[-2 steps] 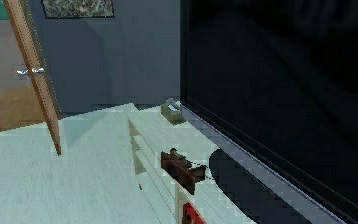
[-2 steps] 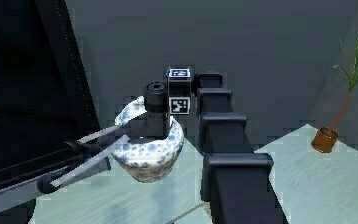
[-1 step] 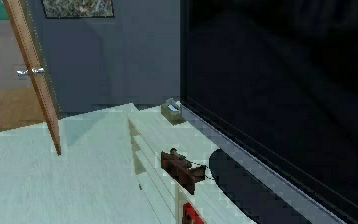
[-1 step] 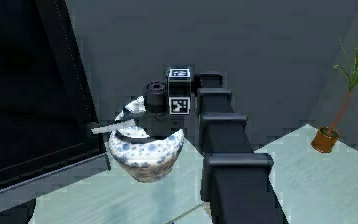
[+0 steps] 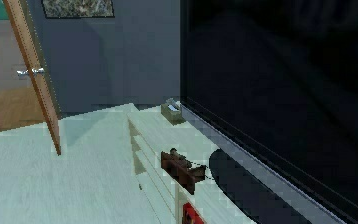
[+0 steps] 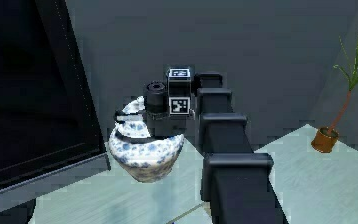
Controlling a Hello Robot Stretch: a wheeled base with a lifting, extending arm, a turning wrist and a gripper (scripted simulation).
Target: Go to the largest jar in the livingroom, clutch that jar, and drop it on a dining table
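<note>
Arm side view: fingers (image 6: 150, 108) at blue-white jar (image 6: 144, 152); cannot tell whether they hold it

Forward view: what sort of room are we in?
Probably a living room: a big dark TV screen stands on a low white shelf unit, and the arm side view has a potted plant by the wall.

One blue-and-white jar (image 6: 145, 152), one big dark screen (image 5: 277, 90), one wooden door (image 5: 32, 70), one wall picture (image 5: 77, 7), one white shelf unit (image 5: 147, 150), one small box (image 5: 171, 110), one brown object (image 5: 183, 168), one potted plant (image 6: 328, 137), two marked white squares (image 6: 178, 103)
</note>
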